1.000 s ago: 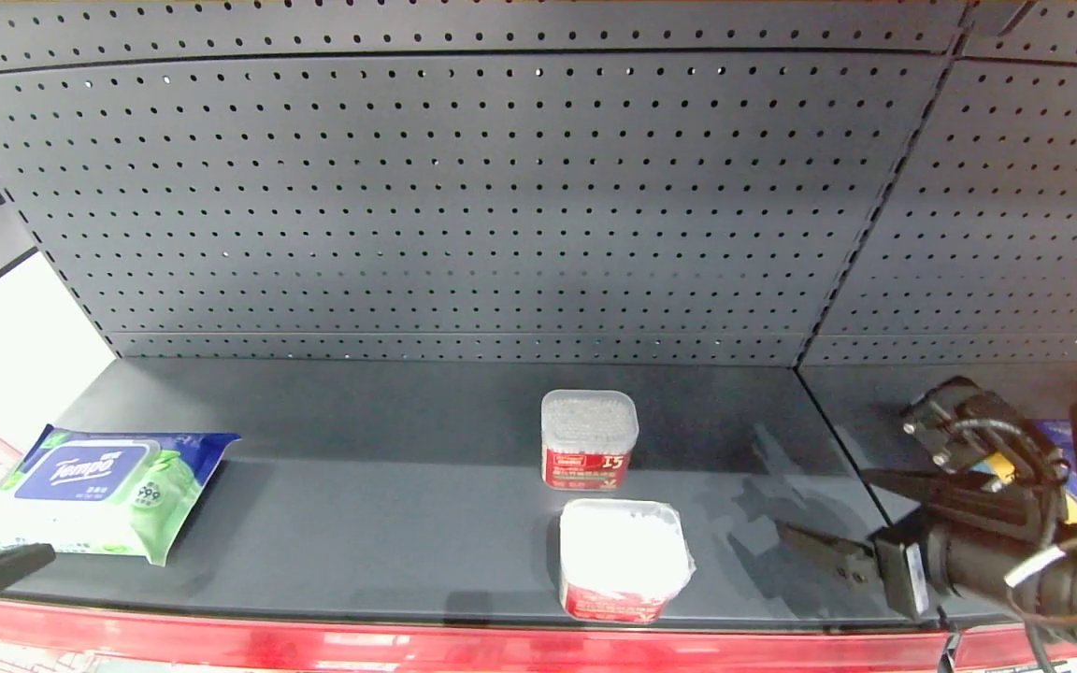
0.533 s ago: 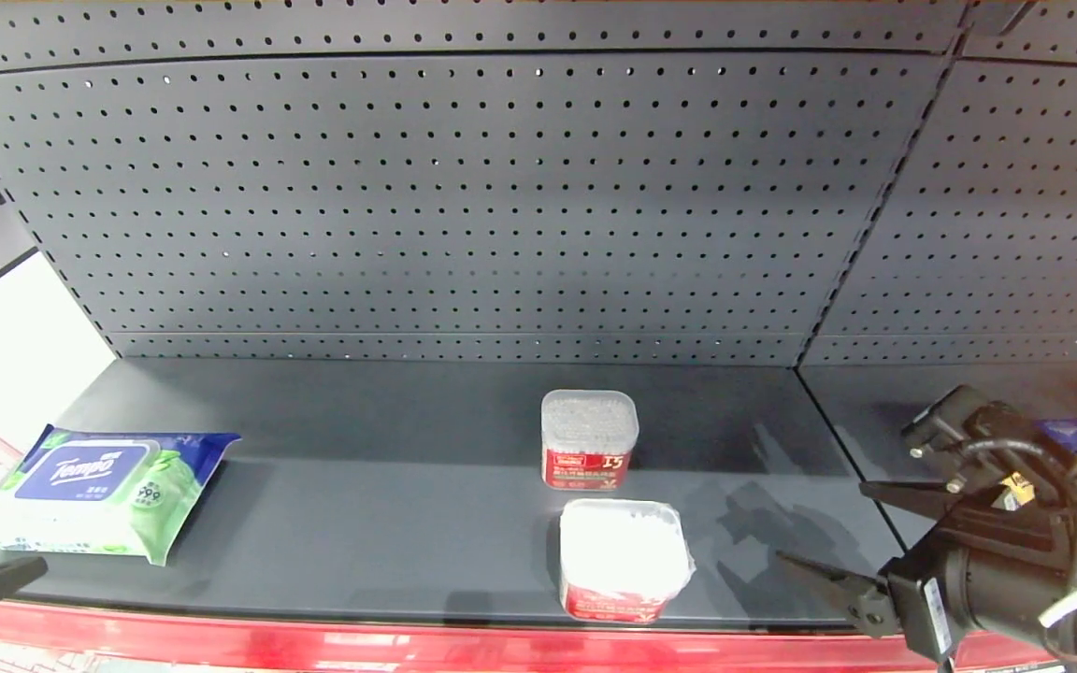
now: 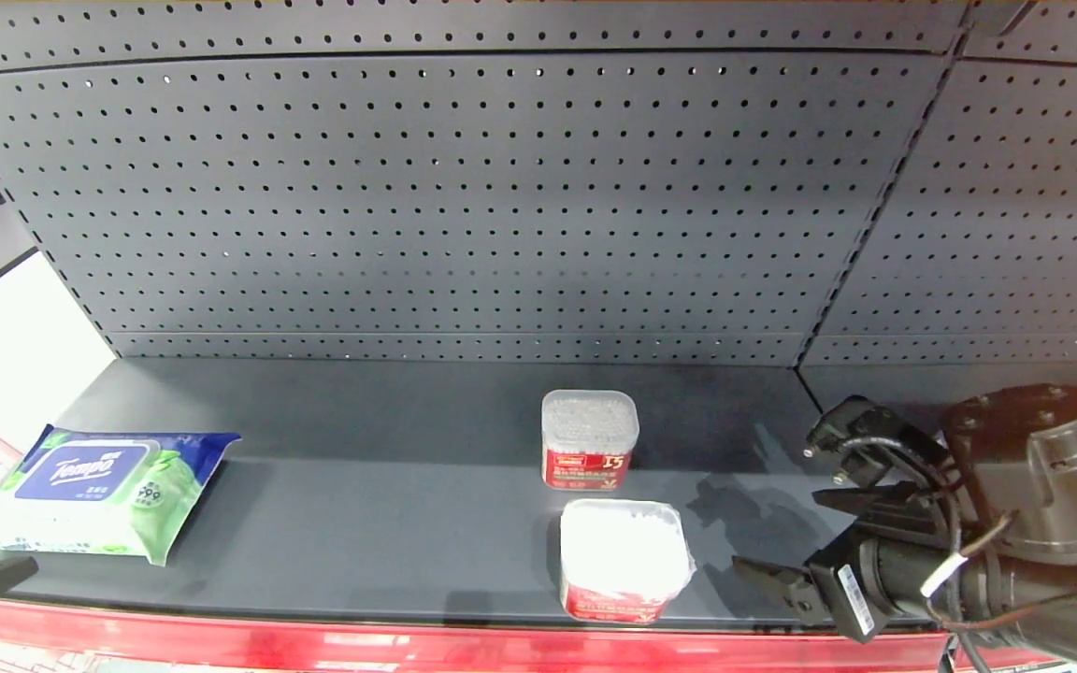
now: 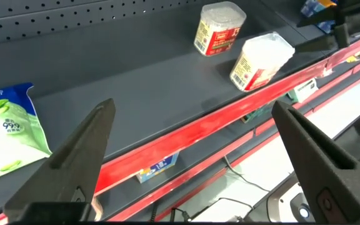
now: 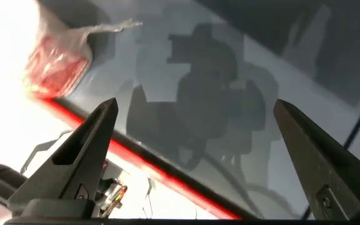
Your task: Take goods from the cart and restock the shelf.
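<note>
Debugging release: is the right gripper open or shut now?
Open. Fingers of the right gripper stand wide apart, only the shelf showing between them.

The left gripper [image 4: 194,105] hangs before the shelf [image 4: 136,75], jaws spread wide. A wipes pack [image 4: 5,134] lies at its left end. To the right stand two red-labelled tubs, the far tub [image 4: 219,28] behind the near tub [image 4: 261,59] at the red front edge.
</note>
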Tool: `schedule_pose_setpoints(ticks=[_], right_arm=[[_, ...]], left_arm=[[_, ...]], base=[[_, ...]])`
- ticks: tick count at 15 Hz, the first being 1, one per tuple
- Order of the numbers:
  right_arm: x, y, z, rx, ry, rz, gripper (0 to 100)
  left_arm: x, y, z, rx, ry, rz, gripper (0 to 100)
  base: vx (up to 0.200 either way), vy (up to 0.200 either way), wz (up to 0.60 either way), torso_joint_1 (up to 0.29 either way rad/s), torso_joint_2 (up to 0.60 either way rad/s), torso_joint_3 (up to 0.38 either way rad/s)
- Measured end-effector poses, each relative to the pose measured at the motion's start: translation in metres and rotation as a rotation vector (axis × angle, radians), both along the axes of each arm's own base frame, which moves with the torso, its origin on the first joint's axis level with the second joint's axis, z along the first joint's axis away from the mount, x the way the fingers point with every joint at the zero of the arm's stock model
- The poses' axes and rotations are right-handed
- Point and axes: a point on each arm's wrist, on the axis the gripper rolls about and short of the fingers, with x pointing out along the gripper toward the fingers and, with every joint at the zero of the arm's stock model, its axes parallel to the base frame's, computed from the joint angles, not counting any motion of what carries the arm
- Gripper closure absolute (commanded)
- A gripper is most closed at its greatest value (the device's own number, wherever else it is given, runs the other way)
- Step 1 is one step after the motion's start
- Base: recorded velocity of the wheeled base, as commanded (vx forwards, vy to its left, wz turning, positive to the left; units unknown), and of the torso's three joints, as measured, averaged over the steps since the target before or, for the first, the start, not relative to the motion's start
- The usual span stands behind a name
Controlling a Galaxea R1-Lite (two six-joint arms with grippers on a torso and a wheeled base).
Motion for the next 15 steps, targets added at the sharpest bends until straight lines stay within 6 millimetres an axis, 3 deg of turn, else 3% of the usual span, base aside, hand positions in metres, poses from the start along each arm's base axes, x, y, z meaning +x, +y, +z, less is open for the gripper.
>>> schedule_pose_setpoints(ticks=[15], right_arm=[[0.023,0.035,-0.003,-0.014,0.014,0.059,0]], left_arm=[[0.000,0.000,0.003,-0.009,-0.016,0.001,0]], base=[[0.000,0.000,0.00,0.000,0.00,0.000]])
